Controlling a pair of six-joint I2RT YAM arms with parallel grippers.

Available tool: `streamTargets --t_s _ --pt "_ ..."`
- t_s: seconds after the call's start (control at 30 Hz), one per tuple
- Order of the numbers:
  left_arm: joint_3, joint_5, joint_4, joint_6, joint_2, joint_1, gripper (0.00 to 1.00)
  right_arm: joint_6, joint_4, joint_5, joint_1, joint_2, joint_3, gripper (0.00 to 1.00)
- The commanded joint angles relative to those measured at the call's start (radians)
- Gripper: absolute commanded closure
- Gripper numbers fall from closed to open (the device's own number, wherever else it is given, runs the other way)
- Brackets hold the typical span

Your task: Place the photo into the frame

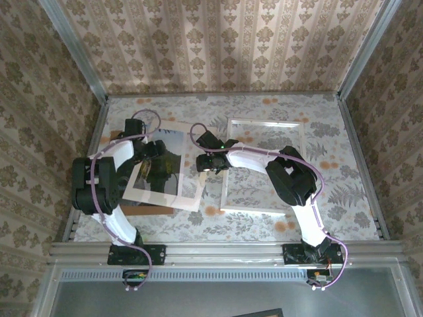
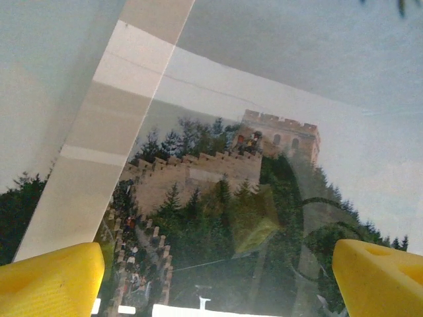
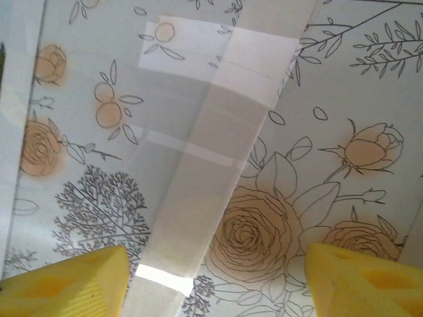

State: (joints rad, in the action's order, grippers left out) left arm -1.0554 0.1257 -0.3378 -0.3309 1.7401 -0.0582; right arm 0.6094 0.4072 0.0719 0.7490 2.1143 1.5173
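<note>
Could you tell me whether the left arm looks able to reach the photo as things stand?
Probably not: the left gripper hangs open directly over the photo, but with a clear, shiny pane between them. The white mat seems to cover its edges, too.

Count, going by the overhead view plus both wrist views:
- arms: 2, the left arm (image 1: 109, 178) and the right arm (image 1: 291, 175)
- jaws: 2 sets, left jaws and right jaws, one set per arm
- yellow fingertips: 2 on the left (image 2: 53, 277), 2 on the right (image 3: 370, 277), so 4 in all
- photo (image 1: 160, 173): 1
- frame (image 1: 258, 210): 1
- white mat (image 1: 192, 191) with a window: 1
- brown board (image 1: 147, 210): 1
- clear pane: 1
- flat rectangular items in total: 5
- purple cables (image 1: 322, 191): 2, one per arm
- tabletop (image 1: 344, 198): 1
- patterned walls (image 1: 218, 46): 3
</note>
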Motion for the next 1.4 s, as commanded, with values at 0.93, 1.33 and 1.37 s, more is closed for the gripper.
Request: streamTargets --t_s 0.93,1.33,1.37 --pt "0.022 0.198 0.037 -0.034 0.022 0.017 0.10 0.190 -0.296 -0.101 0.013 0.086 -0.009 0.28" --pt "0.082 0.186 0.090 -0.065 -0.008 0.036 0.11 0.245 -0.524 -0.203 -0.027 0.033 -0.120 0.26" --pt "0.085 0.187 0.093 -0.069 -0.010 0.038 0.11 0.250 -0.543 -0.211 -0.029 0.028 -0.126 0.26"
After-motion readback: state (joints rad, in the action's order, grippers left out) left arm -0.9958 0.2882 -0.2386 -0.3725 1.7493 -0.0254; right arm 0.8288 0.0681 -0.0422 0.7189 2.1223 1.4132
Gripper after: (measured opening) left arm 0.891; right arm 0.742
